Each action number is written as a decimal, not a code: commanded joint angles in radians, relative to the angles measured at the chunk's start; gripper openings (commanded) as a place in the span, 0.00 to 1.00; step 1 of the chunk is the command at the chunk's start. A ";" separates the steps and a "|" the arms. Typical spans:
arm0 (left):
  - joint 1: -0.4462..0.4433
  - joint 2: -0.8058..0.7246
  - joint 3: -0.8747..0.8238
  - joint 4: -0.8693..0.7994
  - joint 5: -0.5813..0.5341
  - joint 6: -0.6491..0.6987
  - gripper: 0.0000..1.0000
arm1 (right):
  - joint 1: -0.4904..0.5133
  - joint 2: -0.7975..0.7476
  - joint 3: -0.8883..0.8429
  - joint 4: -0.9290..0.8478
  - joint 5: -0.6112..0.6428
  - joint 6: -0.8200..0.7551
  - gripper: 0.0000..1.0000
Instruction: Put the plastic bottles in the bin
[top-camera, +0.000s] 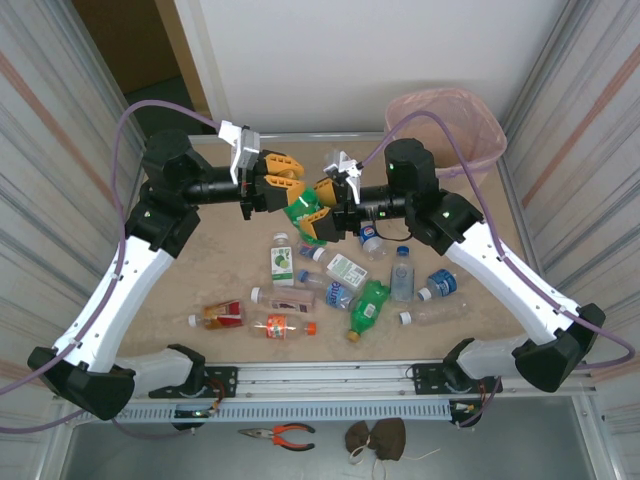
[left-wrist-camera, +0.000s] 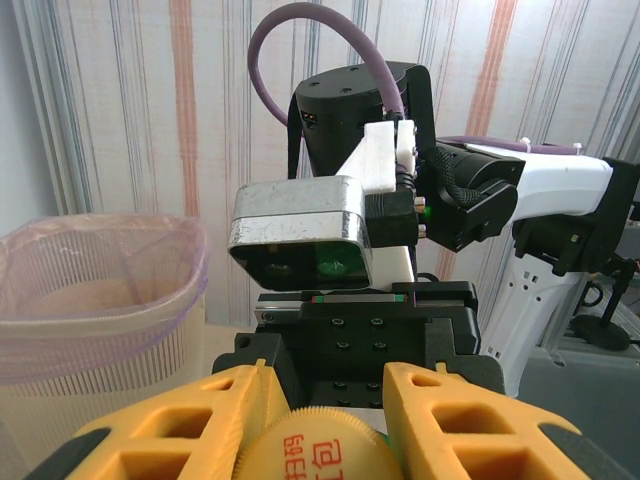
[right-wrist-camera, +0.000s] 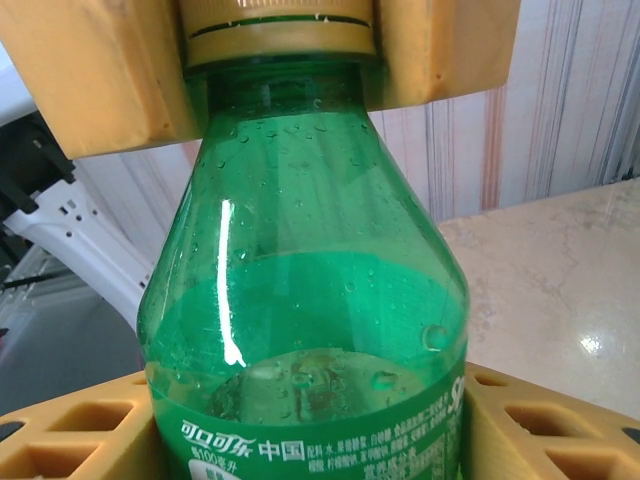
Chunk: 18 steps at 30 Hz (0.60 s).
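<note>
Plastic bottles lie scattered across the near middle of the tabletop, clear, green and orange-labelled ones close together. One green bottle hangs in the air above them, between the two arms. The left tool is pinching its yellow cap, fingers pressed onto either side. The right tool has its fingers flanking the bottle's lower body, close against it; I cannot tell if they press it. The bin, lined with a pink bag, stands in the far right corner.
</note>
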<state>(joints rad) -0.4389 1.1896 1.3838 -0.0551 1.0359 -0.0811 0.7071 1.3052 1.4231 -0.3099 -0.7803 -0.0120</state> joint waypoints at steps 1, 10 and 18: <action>-0.004 -0.021 -0.001 0.015 -0.044 0.019 0.42 | 0.013 -0.004 0.039 0.013 -0.002 -0.002 0.57; -0.005 -0.112 -0.061 -0.015 -0.163 0.068 0.72 | -0.056 -0.026 0.045 -0.004 0.085 0.030 0.56; 0.003 -0.176 -0.102 -0.120 -0.326 0.107 0.82 | -0.303 -0.008 0.086 0.022 0.229 0.301 0.50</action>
<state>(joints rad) -0.4389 1.0359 1.3018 -0.1257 0.7876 -0.0059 0.4751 1.3033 1.4574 -0.3145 -0.6350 0.1356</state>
